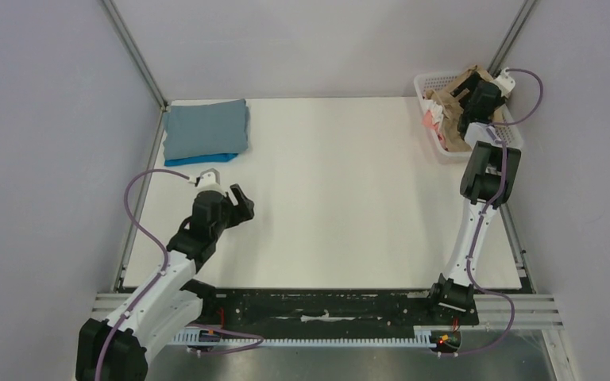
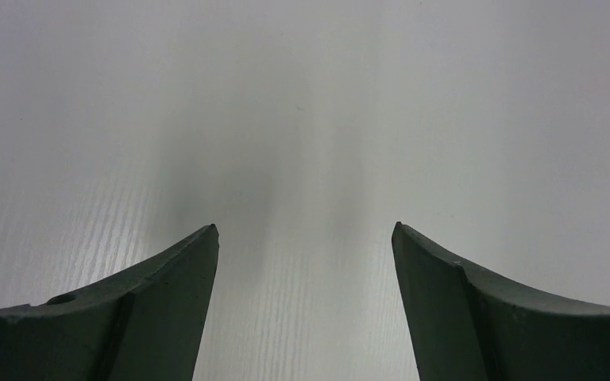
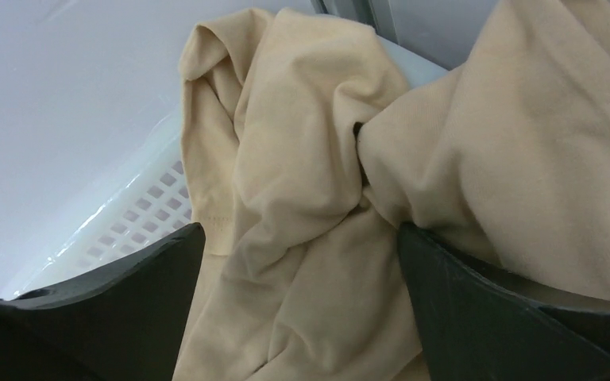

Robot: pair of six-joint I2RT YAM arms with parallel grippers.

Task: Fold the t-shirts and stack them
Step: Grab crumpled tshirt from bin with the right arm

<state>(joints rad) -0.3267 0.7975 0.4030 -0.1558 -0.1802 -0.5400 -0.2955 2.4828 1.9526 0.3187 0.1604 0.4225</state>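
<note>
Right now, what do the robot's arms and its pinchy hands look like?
The left arm and right arm are both made of white tube-like pieces joined by chunky black joints. A thin purple cable loops along each one. The left gripper and right gripper each have two dark grey fingers, curved and narrowing to a point.

Tan t-shirt [image 3: 302,198] soft matt cloth; basket [image 3: 131,228] glossy white plastic lattice
</note>
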